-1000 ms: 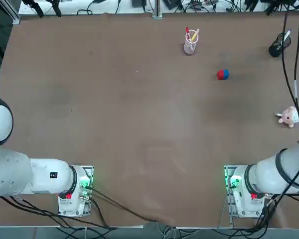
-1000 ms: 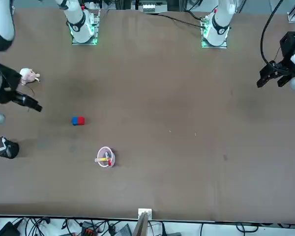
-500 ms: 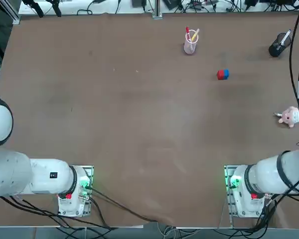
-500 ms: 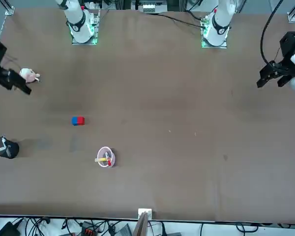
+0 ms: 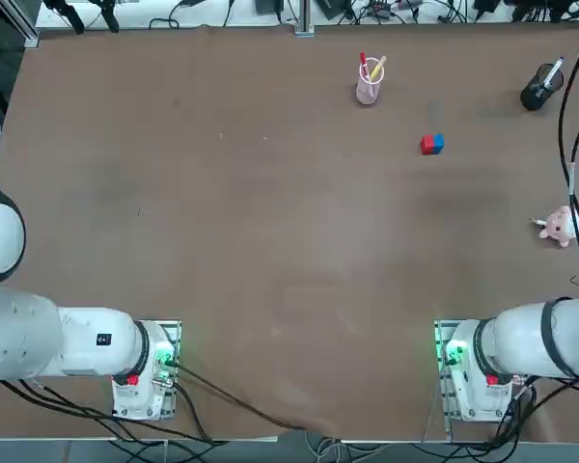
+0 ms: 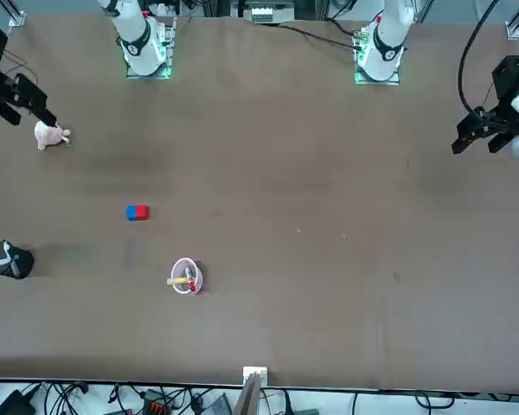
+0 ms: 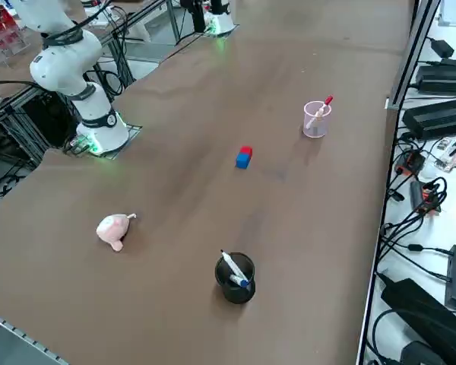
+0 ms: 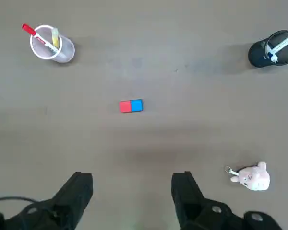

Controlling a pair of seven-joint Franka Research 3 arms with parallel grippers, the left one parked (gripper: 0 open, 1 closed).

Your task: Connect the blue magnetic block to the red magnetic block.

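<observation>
Blue and red blocks joined on the brown table, my pincer wide and empty.
The small bright blue cube-like block [image 8: 137, 105] touches the small bright red cube [image 8: 125, 106], side by side, between the pink plastic cup of pens [image 8: 63, 51] and the pink plush pig [image 8: 255, 177]. My right pincer [image 8: 132, 184] hangs above the brown table [image 8: 134, 148], near the pig, its two black fingers well apart.

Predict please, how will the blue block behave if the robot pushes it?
The blue block probably slides rather than rolls, since its sides look flat. The red block would likely move along, as both sit joined face to face.
</observation>
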